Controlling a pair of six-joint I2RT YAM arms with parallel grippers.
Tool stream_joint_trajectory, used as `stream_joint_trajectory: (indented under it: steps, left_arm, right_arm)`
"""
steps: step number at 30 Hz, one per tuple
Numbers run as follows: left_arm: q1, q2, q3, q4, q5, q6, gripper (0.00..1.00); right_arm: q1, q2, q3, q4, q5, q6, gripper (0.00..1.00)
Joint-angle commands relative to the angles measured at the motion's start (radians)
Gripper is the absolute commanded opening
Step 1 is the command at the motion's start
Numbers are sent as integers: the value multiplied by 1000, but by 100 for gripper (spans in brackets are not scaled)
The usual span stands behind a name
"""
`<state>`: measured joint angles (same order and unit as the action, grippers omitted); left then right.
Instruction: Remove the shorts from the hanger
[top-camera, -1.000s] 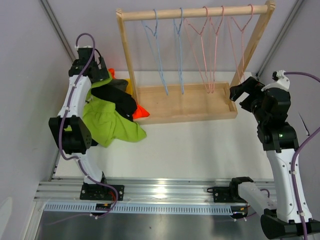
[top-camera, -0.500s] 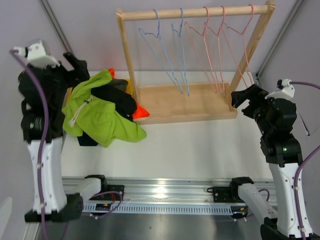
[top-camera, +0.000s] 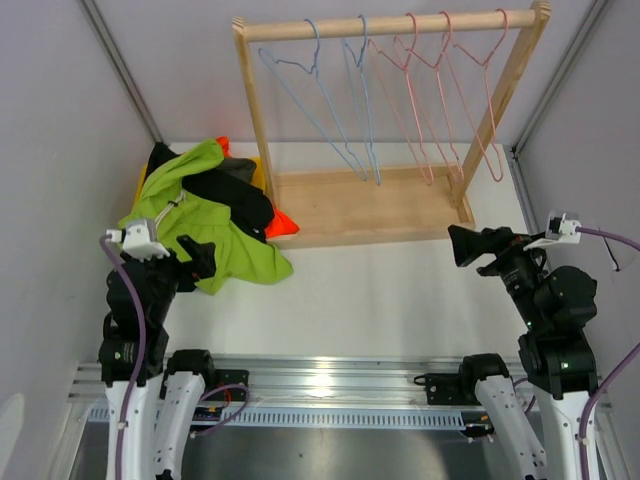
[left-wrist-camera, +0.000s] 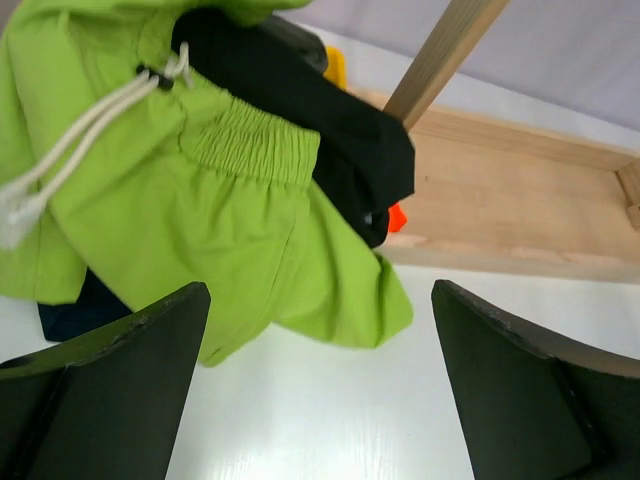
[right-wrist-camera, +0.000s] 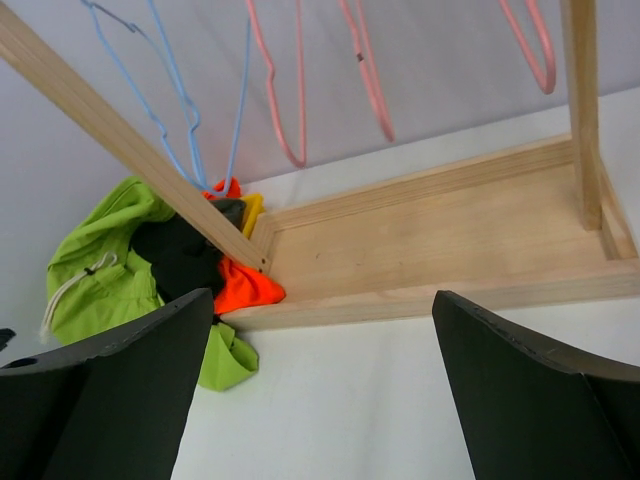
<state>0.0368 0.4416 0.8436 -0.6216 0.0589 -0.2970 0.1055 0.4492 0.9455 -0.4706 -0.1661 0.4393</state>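
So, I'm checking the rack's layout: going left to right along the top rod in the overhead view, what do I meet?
left post → first blue hanger → second blue hanger → first pink hanger → second pink hanger → third pink hanger → right post. All five hangers are bare.

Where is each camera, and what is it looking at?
Top external: up high behind the arms, looking down at the table, wooden rack and pile of shorts; both arms show, with left gripper and right gripper.
Left wrist: on the left arm, facing the lime green shorts; its two open fingers show.
Right wrist: on the right arm, facing the rack's base and hangers; its open fingers show.
Shared: all three see the lime green shorts and the rack.
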Motion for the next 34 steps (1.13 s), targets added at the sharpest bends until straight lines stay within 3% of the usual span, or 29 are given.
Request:
stream_joint_trajectory:
  steps: [1,34]
  left_arm:
    - [-11,-128,-67,48,1,-7,99]
    - [-94,-130,-69,40,-44,4,99]
  right_arm:
    - [14,13,-39,84,-67,-24,100]
    - [86,-53,-159,142,-55,-102,99]
